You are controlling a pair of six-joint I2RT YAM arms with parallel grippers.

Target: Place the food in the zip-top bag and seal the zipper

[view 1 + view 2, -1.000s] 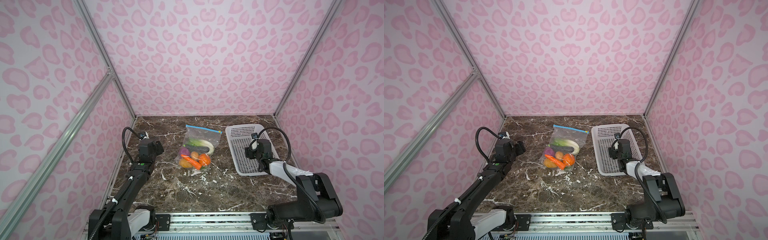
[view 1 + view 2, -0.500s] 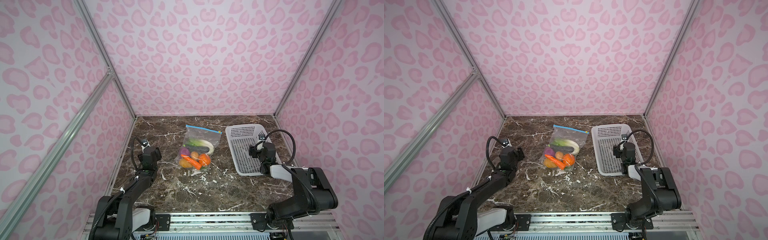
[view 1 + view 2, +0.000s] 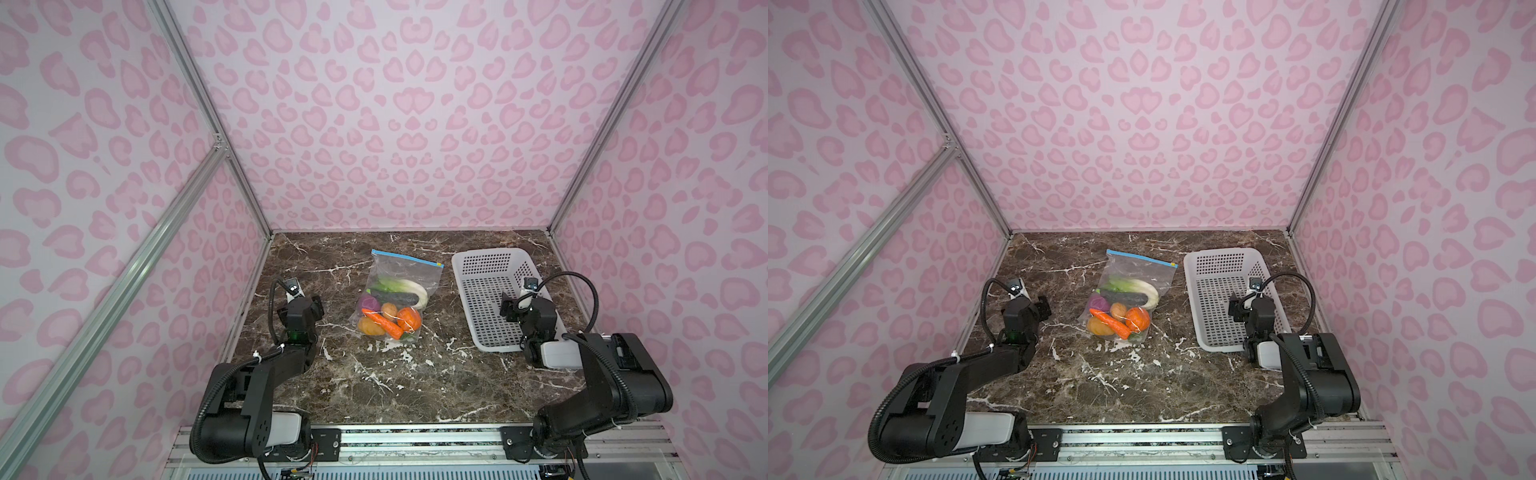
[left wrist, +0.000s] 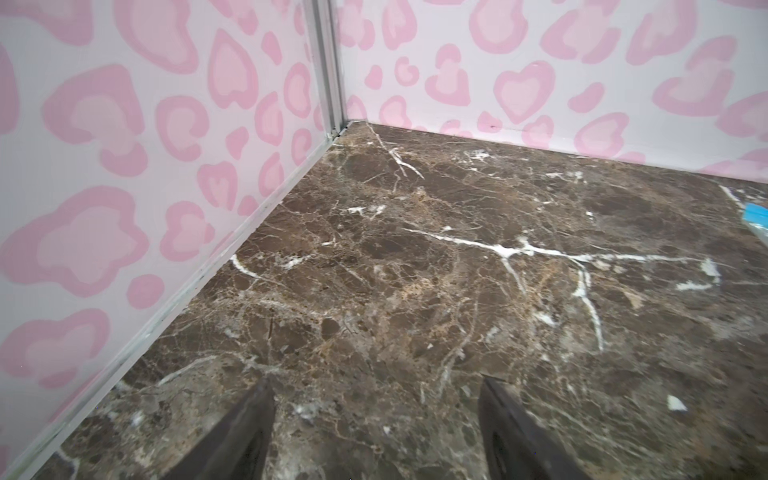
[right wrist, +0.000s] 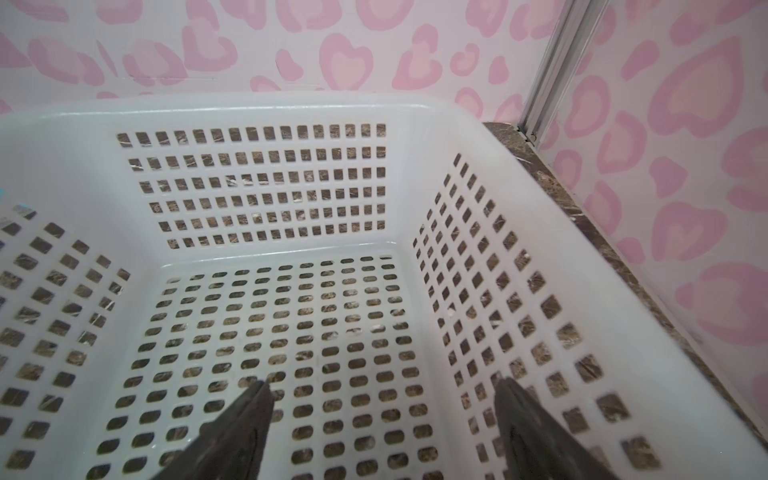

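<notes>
The clear zip-top bag [image 3: 415,274] [image 3: 1148,276] lies flat mid-table in both top views. The food is inside it: carrot [image 3: 383,324], orange fruit [image 3: 409,318], potato [image 3: 371,327], purple onion [image 3: 368,303], cucumber [image 3: 397,298] and leek [image 3: 411,286]. The blue zipper [image 3: 407,258] [image 3: 1140,258] runs straight along the bag's far edge. My left gripper [image 3: 316,306] [image 3: 1043,306] [image 4: 376,380] is open over bare table left of the bag, apart from it. My right gripper [image 3: 505,308] [image 3: 1233,308] [image 5: 383,382] is open over the basket, holding nothing.
The white perforated basket [image 3: 490,253] [image 3: 1221,252] [image 5: 249,108] stands at the right with nothing in it. In the left wrist view a blue corner of the bag [image 4: 756,216] shows at the frame's edge. Pink walls close in the brown marble table [image 3: 374,386].
Both arms have folded at the elbows, and the left gripper has come down. Both grippers stayed open. The bag and the food have not moved.
</notes>
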